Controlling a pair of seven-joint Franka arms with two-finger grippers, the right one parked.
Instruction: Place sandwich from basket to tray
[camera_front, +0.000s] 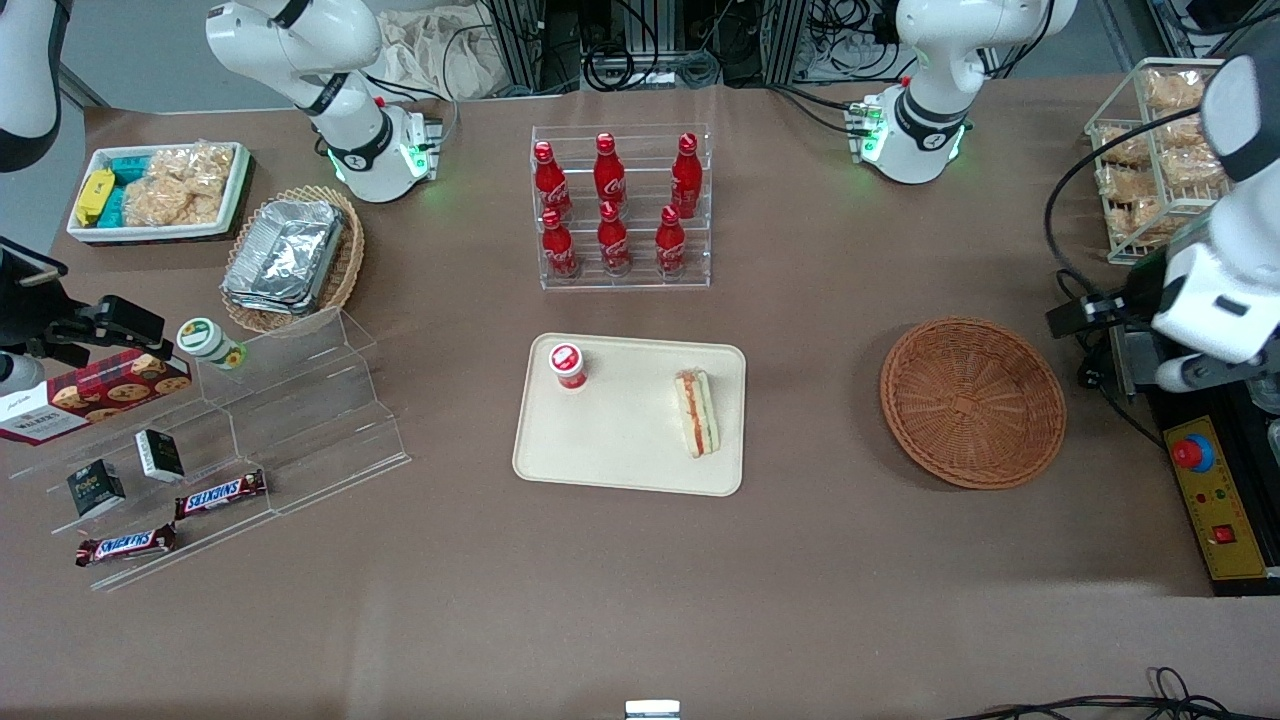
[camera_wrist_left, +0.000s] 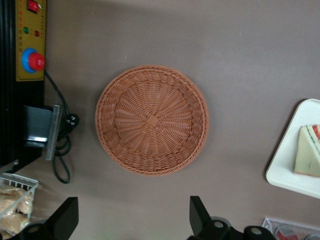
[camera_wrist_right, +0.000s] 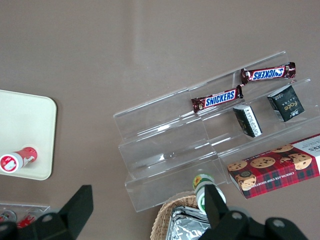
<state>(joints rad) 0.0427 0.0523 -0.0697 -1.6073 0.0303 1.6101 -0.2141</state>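
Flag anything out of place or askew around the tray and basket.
Nothing stands out. The sandwich lies on the tray beside a red-capped cup; the basket is empty, and the open gripper hovers above it.

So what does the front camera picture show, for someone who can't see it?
A pale wedge-shaped sandwich lies on a flat beige tray beside a small red-capped cup. The round reddish-brown wicker basket sits empty toward the working arm's end, where the tool hangs open above it.
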